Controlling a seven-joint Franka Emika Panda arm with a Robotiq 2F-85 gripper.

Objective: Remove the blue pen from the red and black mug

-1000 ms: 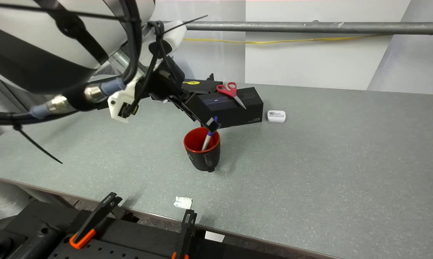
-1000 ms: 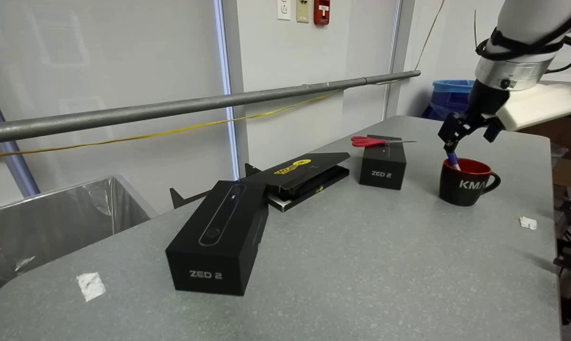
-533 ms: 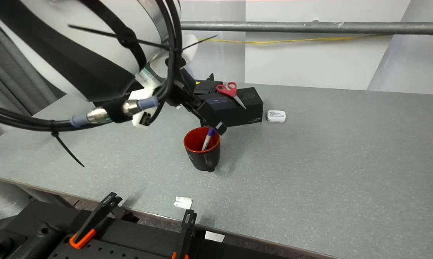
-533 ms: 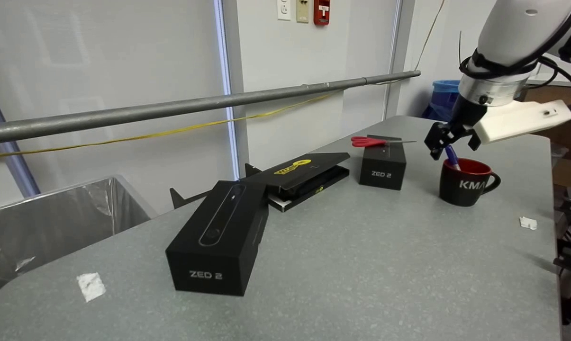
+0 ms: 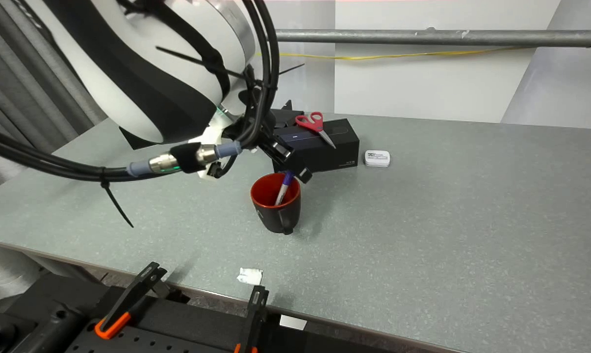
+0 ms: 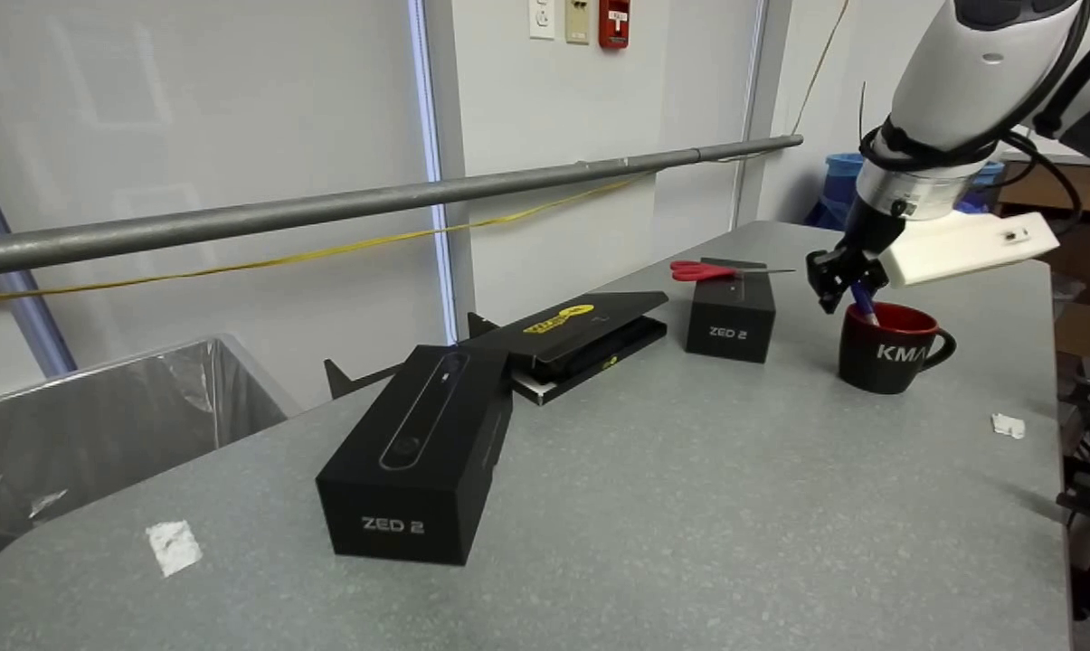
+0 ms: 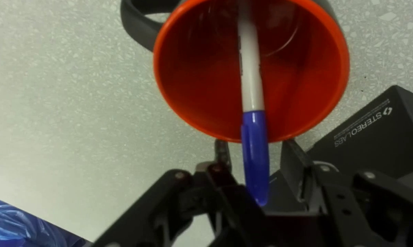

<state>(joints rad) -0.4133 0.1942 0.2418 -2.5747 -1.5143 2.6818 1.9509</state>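
The red and black mug [image 5: 268, 219] stands upright on the table, its red inside [image 7: 199, 96] visible in the wrist view. Leaning in it against the rim is the blue pen [image 7: 255, 151], white barrel down, blue cap sticking out above the rim. My gripper [image 7: 256, 145] has its fingers on either side of the cap, just outside the mug's rim in the wrist view. A gap shows between the cap and each finger, so the jaws are partly open and hold nothing. Both exterior views show the pen's cap [image 6: 861, 297] close by the fingers.
Red-handled scissors [image 5: 314, 123] lie on a black box [image 5: 337, 154] just behind the mug. A white case [image 5: 376, 158] sits beside that box. Further along are a flat black box [image 6: 581, 325] and a larger one [image 6: 409, 461]. A white scrap [image 5: 250, 276] lies near the table's edge.
My gripper has come down and across to the pen's cap, and its jaws have narrowed around it. The mug has stayed in place, and the pen still leans in it.
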